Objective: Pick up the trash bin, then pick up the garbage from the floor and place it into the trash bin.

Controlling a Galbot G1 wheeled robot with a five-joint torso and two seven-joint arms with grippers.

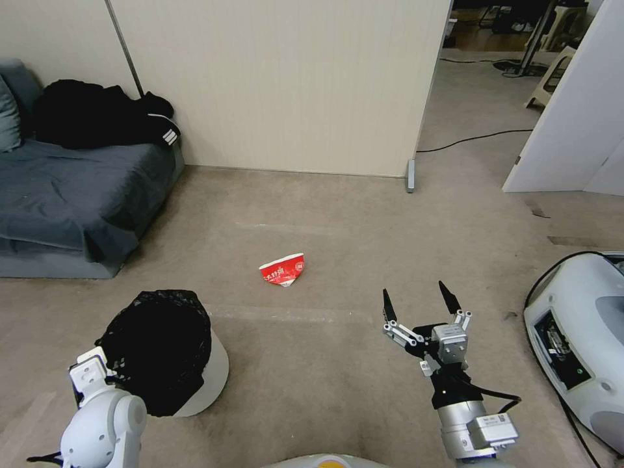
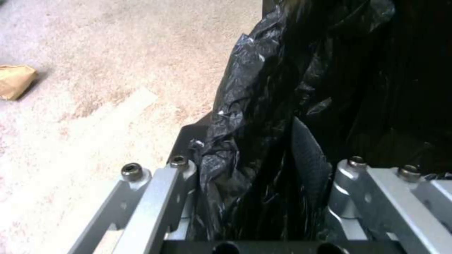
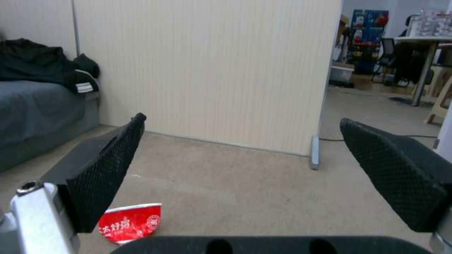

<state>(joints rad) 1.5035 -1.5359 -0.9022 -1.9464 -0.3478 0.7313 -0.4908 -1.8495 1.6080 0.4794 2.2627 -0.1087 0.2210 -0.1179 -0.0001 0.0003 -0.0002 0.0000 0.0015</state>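
The trash bin (image 1: 209, 372), a white bucket lined with a glossy black bag (image 1: 159, 344), stands tilted at the lower left of the head view. My left gripper (image 2: 249, 148) is closing on its bag-covered rim (image 2: 263, 106), one pad inside and one outside. A crushed red-white paper cup (image 1: 283, 270) lies on the carpet ahead. My right gripper (image 1: 419, 296) hovers open to the right of and nearer than the cup. The right wrist view shows the cup (image 3: 129, 222) low beside one finger (image 3: 106, 176). A small brown thing lies on the floor to the left of the bin.
A grey sofa (image 1: 58, 195) with black clothes (image 1: 97, 114) stands at the left. A beige partition wall (image 1: 279, 84) closes the back, with a doorway (image 1: 481, 97) and a floor cable (image 1: 474, 138) to its right. A white machine (image 1: 585, 338) sits at the right edge.
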